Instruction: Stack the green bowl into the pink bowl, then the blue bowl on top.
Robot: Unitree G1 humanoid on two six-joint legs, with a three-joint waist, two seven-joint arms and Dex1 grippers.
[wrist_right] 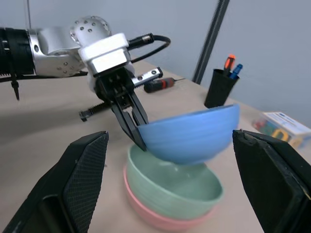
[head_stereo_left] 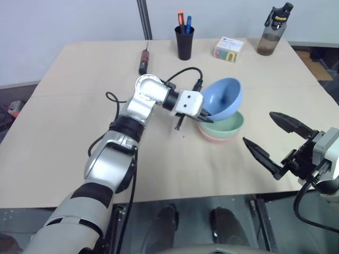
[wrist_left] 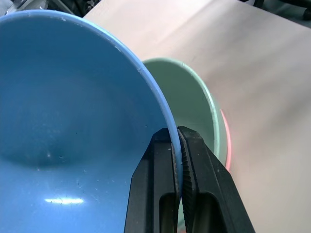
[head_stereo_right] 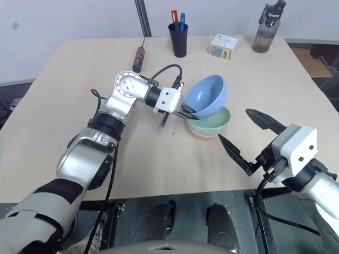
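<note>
Your left tool (head_stereo_left: 207, 117) is clamped shut on the near rim of the blue bowl (head_stereo_left: 223, 98), one black finger inside the wall and one outside, and it carries that bowl tilted, its mouth tipped up and back toward the arm, just above the green bowl (head_stereo_left: 228, 126). The green bowl already sits nested in the pink bowl (head_stereo_left: 214, 137), of which you see little more than a salmon rim peeking out beneath. Take that nested pair as your landmark: the blue bowl hangs directly over it, its low side looks to be grazing or nearly grazing the green rim on the left tool's side, its far edge lifted well clear. So the move ahead, as I judge it, is mostly a matter of levelling the blue bowl and letting it settle straight down into the green one before you let go; released while this tilted, it could slide off the rim instead of seating. Your right tool (head_stereo_left: 276, 143) hovers to the right of the pair and nearer to you, fingers spread wide and holding nothing, well apart from the bowls. The pale tabletop (head_stereo_left: 74, 132) around the pair is bare and flat. Beyond the pair stand a black pen cup (head_stereo_left: 184, 42), a small box (head_stereo_left: 228, 49) and a water bottle (head_stereo_left: 274, 30); a screwdriver (head_stereo_left: 143, 61) lies beyond and to the left. All of them are far enough off not to trouble the descent.
</note>
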